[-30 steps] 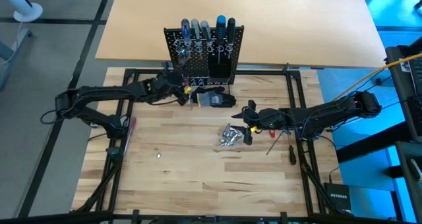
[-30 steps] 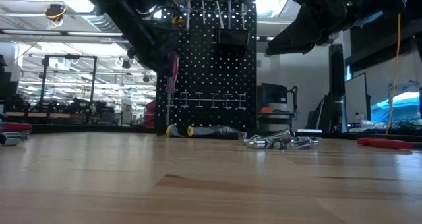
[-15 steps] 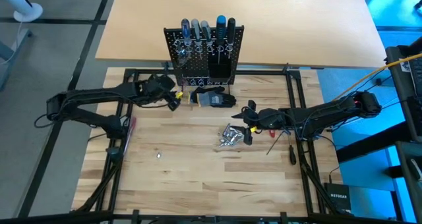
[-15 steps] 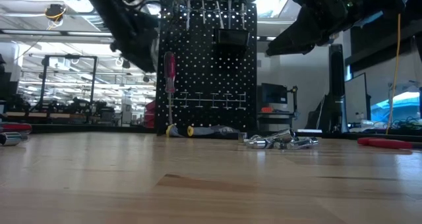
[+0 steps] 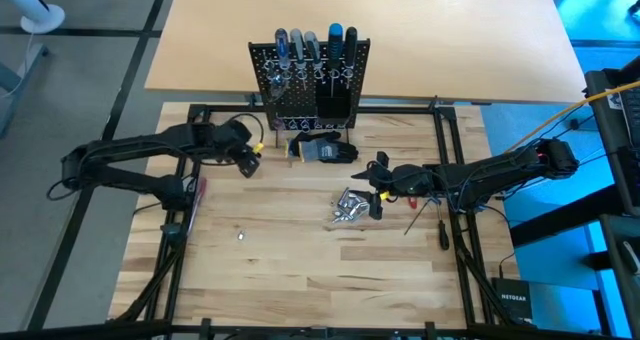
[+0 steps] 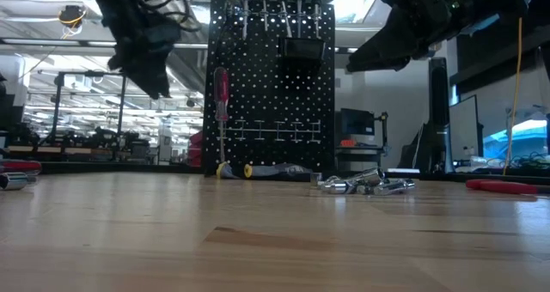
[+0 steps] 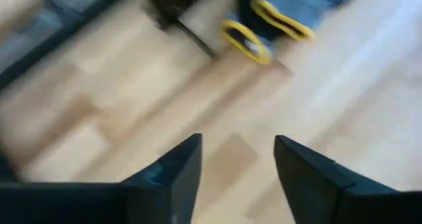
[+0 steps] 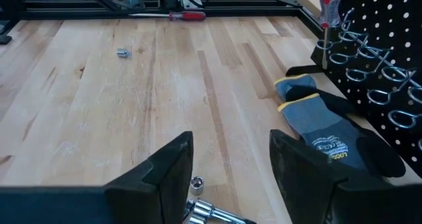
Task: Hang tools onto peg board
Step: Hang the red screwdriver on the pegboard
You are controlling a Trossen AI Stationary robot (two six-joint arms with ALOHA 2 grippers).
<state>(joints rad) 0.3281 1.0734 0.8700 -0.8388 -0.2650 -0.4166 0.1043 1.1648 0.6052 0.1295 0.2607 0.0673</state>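
Since a second ago the left gripper (image 5: 243, 161) has backed off from the board (image 5: 309, 80) toward the left of the high view, leaving a red screwdriver (image 6: 222, 110) hanging in a ring at the board's left edge. Its fingers (image 7: 178, 168) are apart and empty. The right gripper (image 5: 377, 187) has not shifted; it hovers right of centre, just beside the silver pieces (image 5: 349, 207), with fingers apart and nothing between them.

Five screwdrivers (image 5: 314, 44) already stand in the board's top row. Left on the table are another red screwdriver (image 5: 198, 194) at the left rail, a red tool (image 5: 415, 201) and a dark one (image 5: 443, 236) at the right, the silver pile, and one stray silver piece (image 5: 240, 236) at lower left.

Risks, as I judge them: the silver pieces lie heaped and touching, so closing on one may scatter or roll the others. The gloves (image 5: 324, 150) lie at the board's foot, where a low approach could snag them. The left red screwdriver sits close against the frame rail, which may block a finger.
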